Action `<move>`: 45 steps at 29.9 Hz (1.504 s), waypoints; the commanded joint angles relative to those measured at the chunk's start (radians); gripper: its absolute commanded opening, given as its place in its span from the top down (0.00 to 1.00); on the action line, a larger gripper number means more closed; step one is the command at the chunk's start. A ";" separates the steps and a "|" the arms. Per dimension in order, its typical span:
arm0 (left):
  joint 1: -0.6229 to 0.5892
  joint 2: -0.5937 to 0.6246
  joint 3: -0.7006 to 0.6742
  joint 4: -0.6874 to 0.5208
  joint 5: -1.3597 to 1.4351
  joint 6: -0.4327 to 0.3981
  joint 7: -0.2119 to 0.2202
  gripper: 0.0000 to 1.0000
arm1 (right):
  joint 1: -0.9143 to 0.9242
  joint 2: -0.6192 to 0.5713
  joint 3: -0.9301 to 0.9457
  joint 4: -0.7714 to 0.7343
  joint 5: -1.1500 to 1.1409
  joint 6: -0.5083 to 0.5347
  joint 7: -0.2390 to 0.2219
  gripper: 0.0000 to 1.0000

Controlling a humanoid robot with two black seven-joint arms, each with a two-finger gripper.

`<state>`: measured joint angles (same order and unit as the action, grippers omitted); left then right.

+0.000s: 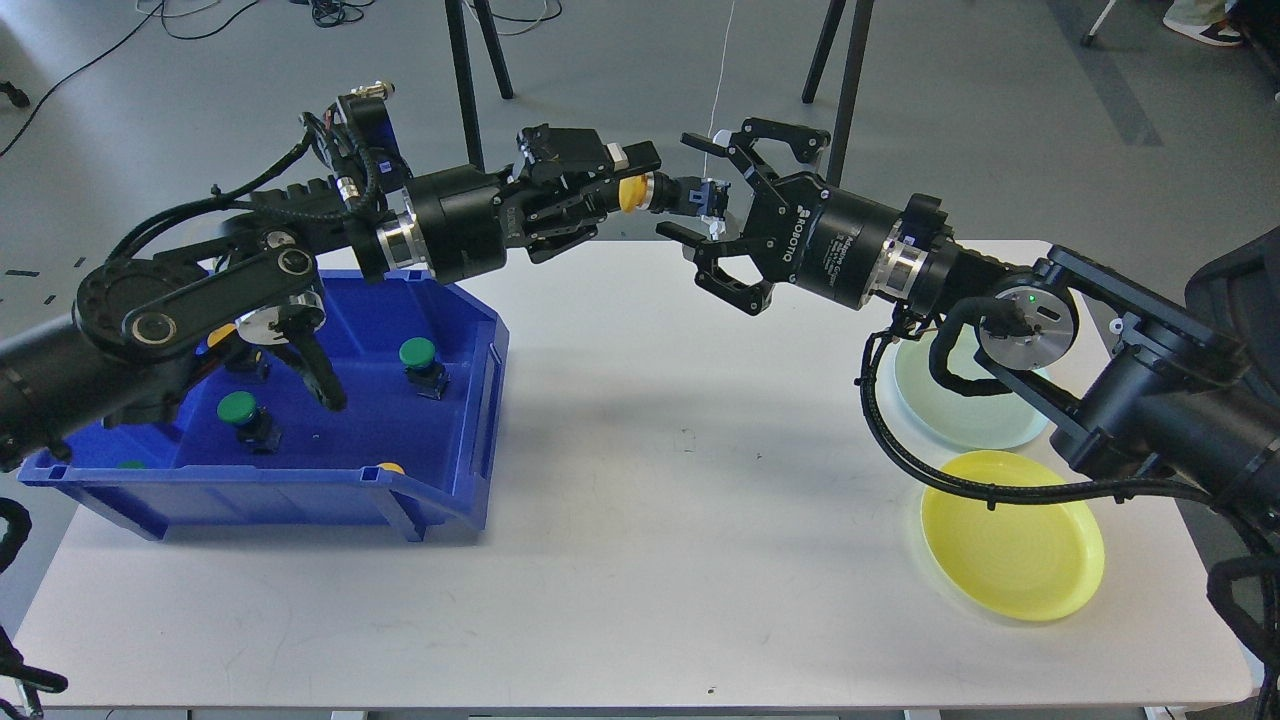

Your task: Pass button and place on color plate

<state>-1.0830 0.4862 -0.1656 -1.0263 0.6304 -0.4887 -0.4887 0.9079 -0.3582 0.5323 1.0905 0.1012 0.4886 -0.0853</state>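
A yellow-capped button (634, 193) with a black body is held sideways in the air above the far edge of the table. My left gripper (622, 188) is shut on its cap end. My right gripper (682, 188) is open, with one finger above and one below the button's blue-and-white tail end, not closed on it. A yellow plate (1010, 550) lies at the right front of the table. A pale green plate (965, 410) lies behind it, partly hidden by my right arm.
A blue bin (440, 500) stands at the left of the white table (650, 560). It holds green buttons (418, 355) (238, 408) and a yellow one (390, 467) at its front wall. My left arm covers part of the bin. Tripod legs stand on the floor behind.
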 commanded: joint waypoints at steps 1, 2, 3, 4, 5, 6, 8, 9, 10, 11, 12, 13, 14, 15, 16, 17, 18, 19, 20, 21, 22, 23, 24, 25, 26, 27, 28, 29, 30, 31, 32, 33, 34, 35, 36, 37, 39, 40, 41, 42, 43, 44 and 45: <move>0.000 0.000 0.000 0.000 0.000 0.000 0.000 0.94 | -0.001 -0.001 0.002 0.000 0.000 0.000 -0.001 0.65; 0.000 0.000 0.001 0.000 0.000 0.000 0.000 0.94 | -0.001 -0.001 0.002 0.000 0.000 0.000 -0.001 0.73; 0.000 0.000 0.003 -0.001 0.002 0.000 0.000 0.93 | -0.001 0.001 0.003 0.000 -0.001 0.000 -0.002 0.83; 0.000 0.000 0.002 -0.001 0.002 0.000 0.000 0.93 | 0.000 0.007 0.005 -0.004 -0.003 0.000 -0.002 0.89; 0.002 0.000 0.000 -0.001 0.003 0.000 0.000 0.93 | 0.000 0.008 0.006 -0.012 -0.002 0.000 -0.002 0.92; 0.000 0.000 0.000 -0.003 0.006 0.000 0.000 0.93 | 0.000 0.010 0.006 -0.018 0.000 0.000 -0.002 0.95; 0.000 0.000 0.001 -0.003 0.008 0.000 0.000 0.92 | 0.000 0.012 0.006 -0.020 0.000 0.000 -0.002 0.99; 0.000 0.000 0.000 -0.003 0.006 0.000 0.000 0.91 | 0.000 0.012 0.006 -0.020 0.000 0.000 -0.002 0.99; 0.000 0.000 0.000 -0.003 0.006 0.000 0.000 0.87 | 0.000 0.012 0.006 -0.018 0.000 0.000 -0.002 0.99; 0.000 0.000 -0.002 -0.001 0.006 0.000 0.000 0.81 | 0.000 0.012 0.006 -0.018 0.000 0.000 -0.002 0.99; 0.000 0.000 -0.003 -0.001 0.005 0.000 0.000 0.68 | 0.000 0.010 0.006 -0.018 0.000 0.000 -0.004 0.99; 0.000 -0.001 -0.003 -0.001 0.003 0.000 0.000 0.48 | -0.001 0.009 0.005 -0.018 -0.003 0.000 -0.004 0.99; 0.000 -0.003 -0.005 -0.001 -0.004 0.000 0.000 0.24 | -0.001 0.005 0.005 -0.017 -0.006 0.000 -0.004 0.99; 0.000 -0.008 -0.005 0.000 -0.009 0.000 0.000 0.19 | -0.004 0.002 0.005 -0.015 -0.008 0.000 -0.004 0.99; 0.000 -0.011 -0.006 0.003 -0.011 0.000 0.000 0.19 | -0.009 -0.001 0.005 -0.014 -0.008 0.000 -0.004 0.99; 0.000 -0.012 -0.014 0.006 -0.011 0.000 0.000 0.19 | -0.014 -0.004 0.006 -0.009 -0.009 0.000 -0.004 0.99; 0.002 -0.012 -0.023 0.006 -0.011 0.000 0.000 0.17 | -0.020 -0.011 0.011 -0.006 -0.008 0.000 -0.004 0.99; 0.003 -0.012 -0.032 0.006 -0.011 0.000 0.000 0.13 | -0.032 -0.030 0.017 -0.001 -0.006 0.000 -0.004 0.99; 0.008 -0.012 -0.040 0.006 -0.012 0.000 0.000 0.11 | -0.047 -0.053 0.024 0.000 -0.003 0.000 -0.004 0.99; 0.014 -0.012 -0.048 0.008 -0.012 0.000 0.000 0.09 | -0.061 -0.073 0.035 0.006 -0.003 0.000 -0.004 0.99; 0.021 -0.012 -0.055 0.009 -0.014 0.000 0.000 0.06 | -0.079 -0.097 0.055 0.020 -0.003 0.000 -0.002 0.99; 0.026 -0.012 -0.063 0.009 -0.020 0.000 0.000 0.04 | -0.104 -0.122 0.075 0.035 -0.006 0.000 -0.002 0.99; 0.032 -0.012 -0.074 0.009 -0.029 0.000 0.000 0.03 | -0.139 -0.161 0.098 0.055 -0.014 0.000 -0.001 0.99; 0.040 -0.011 -0.081 0.009 -0.038 0.000 0.000 0.03 | -0.171 -0.206 0.119 0.075 -0.026 -0.001 -0.001 0.99; 0.050 -0.005 -0.093 0.009 -0.047 0.000 0.000 0.03 | -0.200 -0.264 0.139 0.100 -0.066 -0.034 -0.001 0.99; 0.064 0.000 -0.104 0.009 -0.049 0.000 0.000 0.02 | -0.225 -0.318 0.152 0.129 -0.125 -0.074 0.001 0.99; 0.080 0.009 -0.118 0.006 -0.041 0.000 0.000 0.02 | -0.254 -0.385 0.161 0.173 -0.197 -0.123 0.004 0.99; 0.090 0.018 -0.126 -0.003 -0.037 0.000 0.000 0.02 | -0.283 -0.450 0.164 0.222 -0.271 -0.177 0.006 0.99; 0.095 0.041 -0.126 -0.008 -0.026 0.000 0.000 0.02 | -0.320 -0.522 0.164 0.283 -0.360 -0.241 0.012 0.99; 0.095 0.072 -0.124 -0.012 -0.005 0.000 0.000 0.02 | -0.354 -0.585 0.164 0.346 -0.439 -0.301 0.013 0.99; 0.095 0.101 -0.126 -0.020 0.036 0.000 0.000 0.02 | -0.395 -0.653 0.161 0.405 -0.524 -0.364 0.015 0.99; 0.095 0.127 -0.126 -0.031 0.082 0.000 0.000 0.02 | -0.427 -0.703 0.160 0.445 -0.594 -0.413 0.016 0.99; 0.094 0.155 -0.126 -0.046 0.142 0.000 0.000 0.02 | -0.464 -0.747 0.153 0.474 -0.674 -0.462 0.018 0.99; 0.091 0.181 -0.124 -0.061 0.197 0.000 0.000 0.02 | -0.496 -0.775 0.152 0.488 -0.739 -0.496 0.018 0.99; 0.087 0.216 -0.123 -0.080 0.257 0.000 0.000 0.03 | -0.527 -0.797 0.149 0.492 -0.803 -0.524 0.018 0.99; 0.086 0.253 -0.118 -0.095 0.305 0.000 0.000 0.02 | -0.555 -0.803 0.144 0.493 -0.857 -0.538 0.016 0.99; 0.078 0.343 -0.103 -0.129 0.409 0.000 0.000 0.02 | -0.590 -0.806 0.124 0.486 -0.957 -0.544 0.016 0.99; 0.069 0.386 -0.080 -0.135 0.478 0.000 0.000 0.03 | -0.601 -0.805 0.106 0.482 -1.004 -0.547 0.012 0.99; 0.055 0.412 -0.049 -0.132 0.544 0.000 0.000 0.03 | -0.603 -0.801 0.086 0.476 -1.041 -0.547 0.009 0.99; 0.035 0.420 -0.013 -0.120 0.614 0.000 0.000 0.03 | -0.604 -0.797 0.062 0.465 -1.064 -0.548 0.007 0.99; 0.014 0.422 0.024 -0.101 0.694 0.000 0.000 0.03 | -0.604 -0.786 0.039 0.453 -1.080 -0.548 0.007 0.98; 0.003 0.422 0.058 -0.074 0.762 0.000 0.000 0.03 | -0.604 -0.772 0.019 0.442 -1.084 -0.547 0.006 0.96; -0.005 0.420 0.092 -0.036 0.837 0.000 0.000 0.03 | -0.604 -0.756 -0.003 0.428 -1.086 -0.547 0.006 0.94</move>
<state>-1.0557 0.8965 -0.1617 -1.1302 1.2672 -0.4887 -0.4892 0.3065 -1.1469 0.5853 1.5493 -0.9566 -0.0583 -0.0773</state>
